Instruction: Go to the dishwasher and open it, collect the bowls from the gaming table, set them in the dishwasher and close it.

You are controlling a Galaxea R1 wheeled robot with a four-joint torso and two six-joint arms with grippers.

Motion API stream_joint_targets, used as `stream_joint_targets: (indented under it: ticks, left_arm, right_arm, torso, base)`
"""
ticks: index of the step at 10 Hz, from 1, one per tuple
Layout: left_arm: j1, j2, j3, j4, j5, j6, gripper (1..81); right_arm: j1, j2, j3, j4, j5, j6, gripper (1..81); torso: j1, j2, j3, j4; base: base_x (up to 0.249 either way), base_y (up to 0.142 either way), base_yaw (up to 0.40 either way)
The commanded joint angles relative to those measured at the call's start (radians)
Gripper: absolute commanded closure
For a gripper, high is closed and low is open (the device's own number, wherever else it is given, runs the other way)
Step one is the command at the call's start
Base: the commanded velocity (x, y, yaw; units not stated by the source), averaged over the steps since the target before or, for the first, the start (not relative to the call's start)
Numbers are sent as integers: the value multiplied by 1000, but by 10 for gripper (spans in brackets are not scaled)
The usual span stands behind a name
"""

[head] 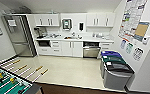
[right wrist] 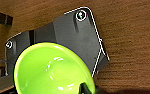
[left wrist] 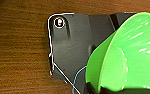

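Observation:
The dishwasher [head: 91, 51] is built into the white cabinet run at the far wall, right of the sink. It has a brushed steel front with a dark band above it. A bright green bowl [left wrist: 131, 55] looms large in the left wrist view, and my left gripper [left wrist: 98, 88] is shut on its rim. In the right wrist view a yellow-green bowl [right wrist: 51, 70] shows its hollow, with my right gripper [right wrist: 85, 88] shut on its rim. A wood-grain surface lies under both bowls. The gaming table is in view.
A table-football table [head: 6, 83] with protruding rods fills the near left. Blue, green and grey bins [head: 114, 68] line the right wall. A steel fridge [head: 21, 35] stands at the far left. Pale floor [head: 66, 67] stretches to the cabinets.

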Motion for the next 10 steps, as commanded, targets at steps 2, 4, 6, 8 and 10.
stream_joint_targets:
  ticks: [2,4,6,8,10]
  left_arm:
    - [-39,-25,3,9,48,2,811]
    - [-39,-25,3,9,48,2,811]
    - [-41,-25,3,9,48,2,811]
    - [-42,-25,3,9,48,2,811]
    - [-42,-24,3,7,48,2,811]
  right_arm:
    - [33,-24,6,-8,-58,-3,811]
    - [31,-23,6,-8,-58,-3,811]
    - [31,-24,6,-8,-58,-3,811]
    - [33,-23,6,-8,-58,-3,811]
    - [34,-24,6,-8,-58,-3,811]
  torso:
    - [0,0,0,0]
    - [0,0,0,0]
    - [0,0,0,0]
    - [0,0,0,0]
    - [0,0,0,0]
  base:
    - [163,-74,0]
    - [162,-72,0]
    - [161,-68,0]
    - [160,0,0]
    - [159,0,0]
